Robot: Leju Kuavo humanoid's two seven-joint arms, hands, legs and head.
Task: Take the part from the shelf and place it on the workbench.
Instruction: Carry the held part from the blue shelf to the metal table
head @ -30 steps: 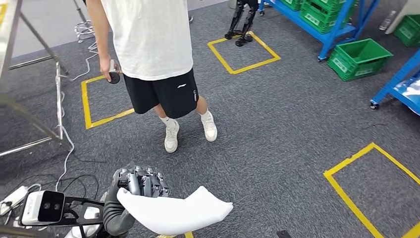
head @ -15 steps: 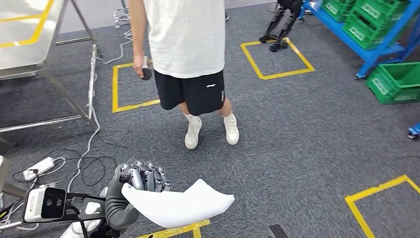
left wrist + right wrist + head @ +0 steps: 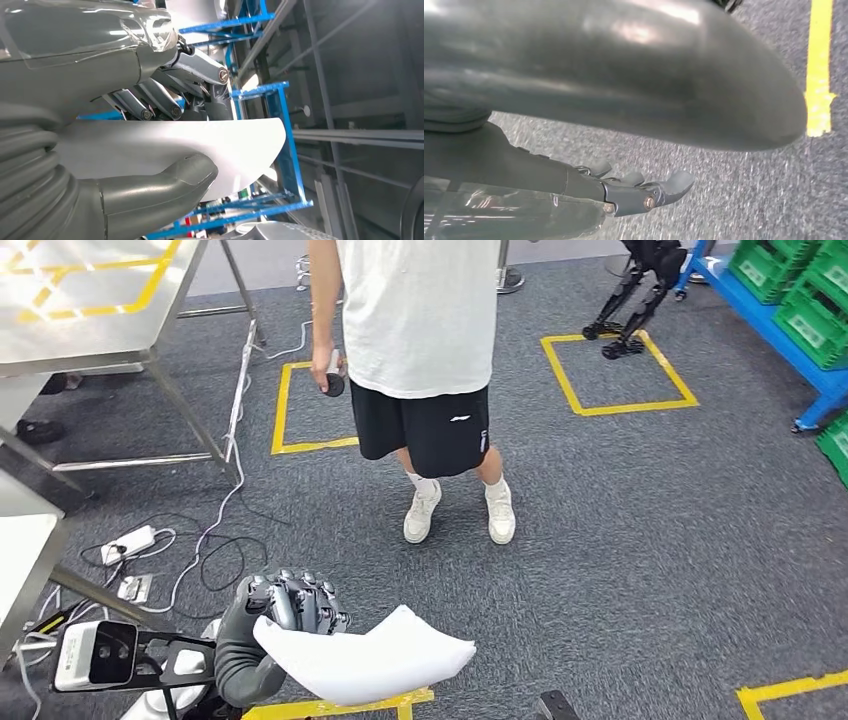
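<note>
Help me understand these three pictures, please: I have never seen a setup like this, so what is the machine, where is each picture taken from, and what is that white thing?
The machine is a two-legged humanoid robot with two arms, each ending in a hand with many fingers. The head view looks forward and down from high on its body. There the left hand grips a curved white part, which it is to place on a workbench. Ahead, a person in a white shirt and black shorts stands on grey carpet marked with yellow tape squares, holding a small dark object. A metal table stands to the left, with cables and a power strip on the floor beside it.

The other two pictures come from cameras at the wrists, so they look turned. The left one shows the part close up between thumb and fingers. The right one shows the right hand above the carpet, holding nothing.
</note>
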